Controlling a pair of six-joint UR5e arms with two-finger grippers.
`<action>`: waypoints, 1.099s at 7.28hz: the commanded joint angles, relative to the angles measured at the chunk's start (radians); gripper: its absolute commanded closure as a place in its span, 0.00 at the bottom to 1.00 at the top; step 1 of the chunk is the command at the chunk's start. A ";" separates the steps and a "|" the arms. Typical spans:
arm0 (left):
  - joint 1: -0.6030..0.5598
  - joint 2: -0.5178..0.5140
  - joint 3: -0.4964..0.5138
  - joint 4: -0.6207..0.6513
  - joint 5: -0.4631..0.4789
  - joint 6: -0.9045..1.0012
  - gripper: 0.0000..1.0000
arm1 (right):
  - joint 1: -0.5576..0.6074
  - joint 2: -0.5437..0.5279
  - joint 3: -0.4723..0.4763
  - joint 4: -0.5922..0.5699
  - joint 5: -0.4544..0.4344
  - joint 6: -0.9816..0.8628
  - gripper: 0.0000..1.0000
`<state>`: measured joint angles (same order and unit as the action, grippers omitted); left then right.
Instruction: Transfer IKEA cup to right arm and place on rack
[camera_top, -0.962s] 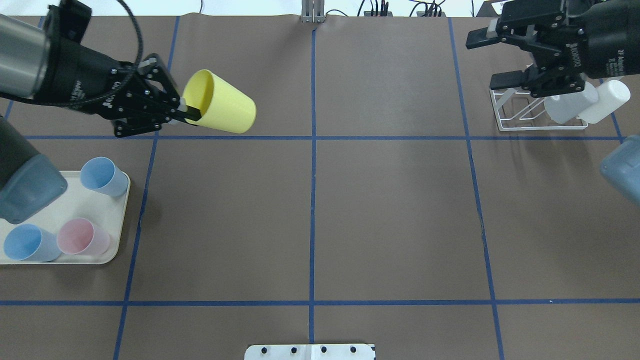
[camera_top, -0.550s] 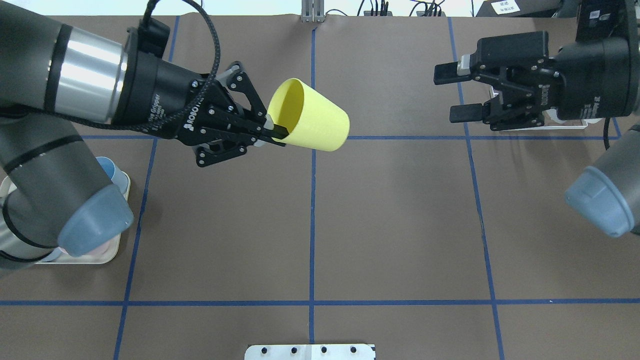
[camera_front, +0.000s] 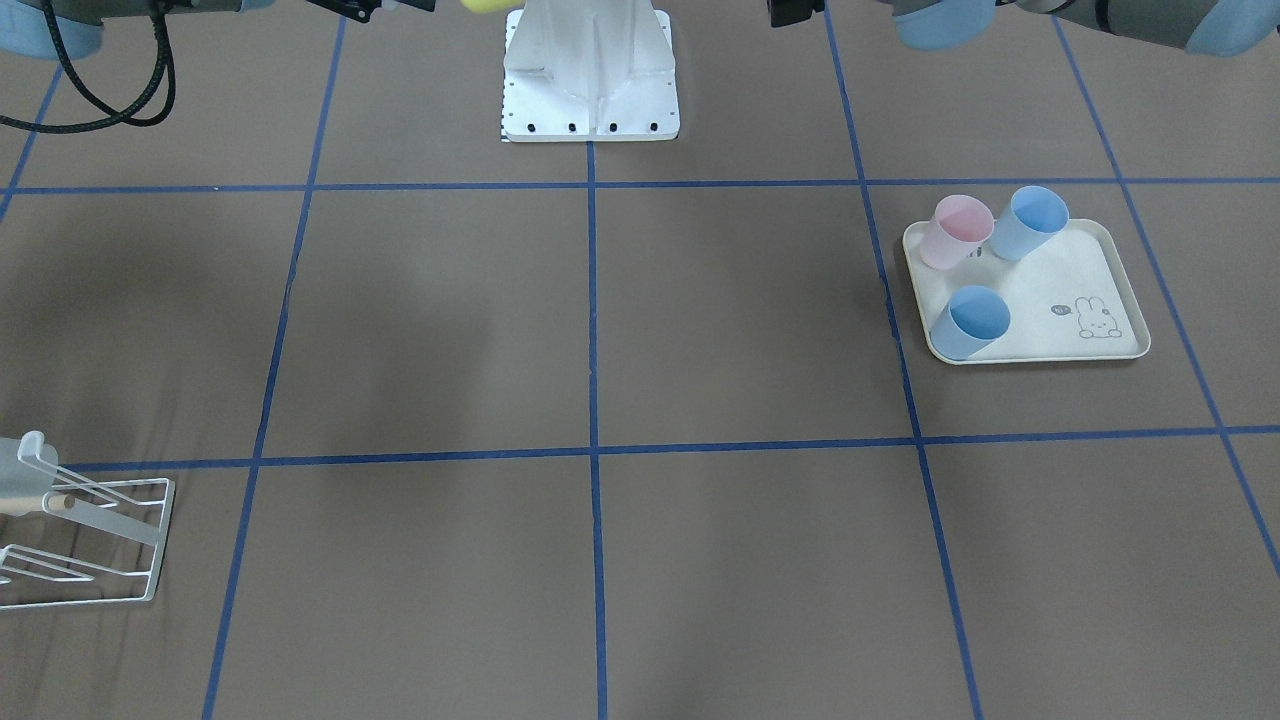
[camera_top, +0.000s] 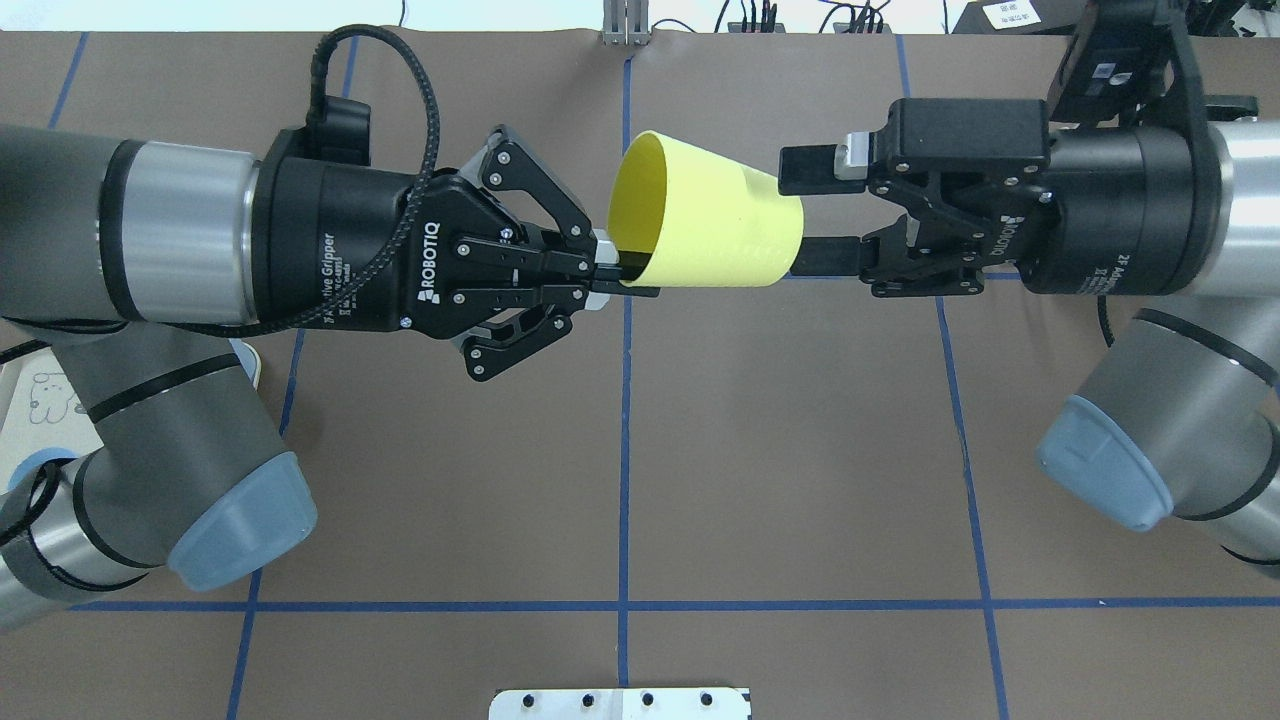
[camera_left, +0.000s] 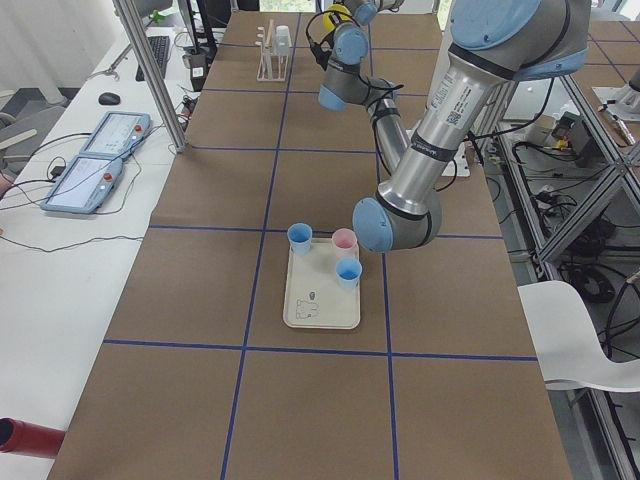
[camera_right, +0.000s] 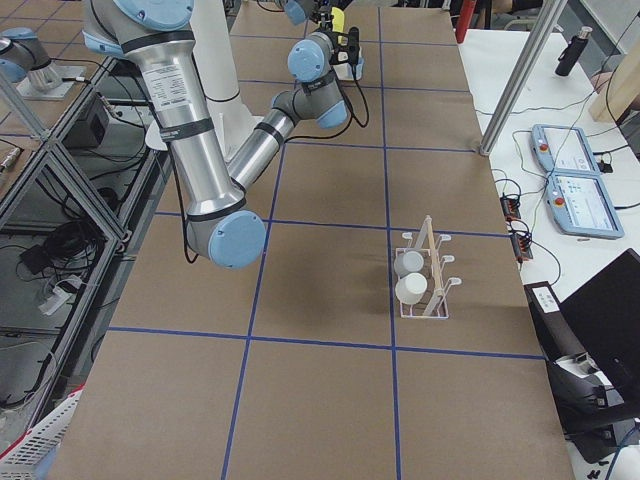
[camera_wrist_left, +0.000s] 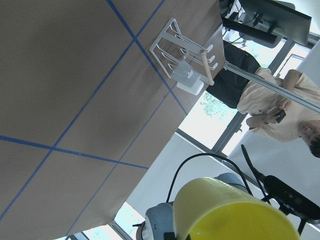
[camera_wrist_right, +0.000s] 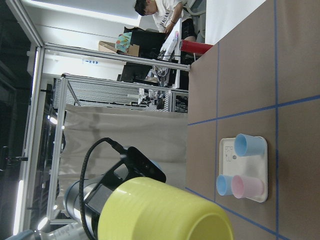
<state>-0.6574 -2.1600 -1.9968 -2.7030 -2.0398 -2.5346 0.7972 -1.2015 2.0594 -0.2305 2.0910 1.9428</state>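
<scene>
Left tool (camera_top: 615, 275), clamped on the yellow cup (camera_top: 710, 225), has met the spread-open right tool (camera_top: 805, 212); handover looks imminent.

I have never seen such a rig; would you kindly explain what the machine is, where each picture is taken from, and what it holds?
It is a robot with two arms at a brown table. One picture looks down from behind it, one faces it from across the table, two look along the table from its ends, and two come from its wrists. The left gripper pinches the rim of a yellow cup in mid-air; the right gripper, fingers open, straddles the cup's closed end. On the table stand a cream tray with two blue cups and a pink cup, and a white wire rack holding two white cups.
</scene>
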 joint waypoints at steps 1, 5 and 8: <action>0.002 0.005 0.003 -0.067 0.049 -0.044 1.00 | -0.047 0.011 -0.068 0.171 -0.107 0.059 0.02; 0.061 0.006 0.007 -0.121 0.141 -0.065 1.00 | -0.073 0.022 -0.091 0.204 -0.176 0.090 0.02; 0.067 0.009 0.012 -0.121 0.142 -0.065 1.00 | -0.108 0.022 -0.090 0.237 -0.232 0.091 0.02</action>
<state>-0.5925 -2.1530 -1.9860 -2.8238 -1.8984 -2.6004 0.6955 -1.1797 1.9683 -0.0006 1.8716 2.0332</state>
